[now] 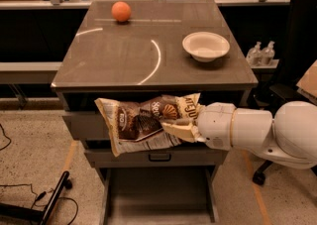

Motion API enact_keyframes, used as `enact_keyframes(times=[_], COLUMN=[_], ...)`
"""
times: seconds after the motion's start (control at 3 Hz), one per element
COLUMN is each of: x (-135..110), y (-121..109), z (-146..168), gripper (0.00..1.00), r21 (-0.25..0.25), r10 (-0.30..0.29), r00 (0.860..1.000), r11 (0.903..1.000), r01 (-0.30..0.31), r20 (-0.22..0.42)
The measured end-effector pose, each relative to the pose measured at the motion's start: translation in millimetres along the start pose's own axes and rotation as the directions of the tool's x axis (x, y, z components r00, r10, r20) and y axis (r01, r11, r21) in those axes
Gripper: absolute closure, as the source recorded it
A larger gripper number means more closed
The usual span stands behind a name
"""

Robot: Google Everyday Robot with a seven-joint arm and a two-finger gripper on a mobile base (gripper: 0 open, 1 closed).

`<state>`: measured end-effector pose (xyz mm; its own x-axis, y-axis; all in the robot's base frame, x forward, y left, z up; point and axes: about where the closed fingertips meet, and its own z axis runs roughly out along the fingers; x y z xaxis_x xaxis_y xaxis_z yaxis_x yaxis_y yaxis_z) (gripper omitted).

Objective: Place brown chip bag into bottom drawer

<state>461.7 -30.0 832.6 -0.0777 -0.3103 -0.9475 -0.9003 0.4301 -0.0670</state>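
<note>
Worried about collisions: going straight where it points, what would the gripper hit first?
The gripper, holding the crinkled brown foil chip bag, points left along the grey metal drawer fronts; its path looks free, though depth is unclear.

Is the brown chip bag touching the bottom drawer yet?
Apart. Camera view: the gripper holds the brown chip bag aloft; the middle drawer front shows between it and the bottom drawer below.

fingers, bag above open bottom drawer
</note>
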Motion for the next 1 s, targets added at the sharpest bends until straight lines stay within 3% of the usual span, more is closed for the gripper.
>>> enact_keyframes(times=[0.67,1.0], x=[-1.4,-1.9], y=[2.2,3.0], z=[2.4,3.2], gripper=[0.06,0.0], r21=[-0.006,-0.008], r10=[-0.003,-0.005], r00=[1.0,1.0], r11=[1.0,1.0], r01=[0.003,0.005], r20=[-0.001,-0.001])
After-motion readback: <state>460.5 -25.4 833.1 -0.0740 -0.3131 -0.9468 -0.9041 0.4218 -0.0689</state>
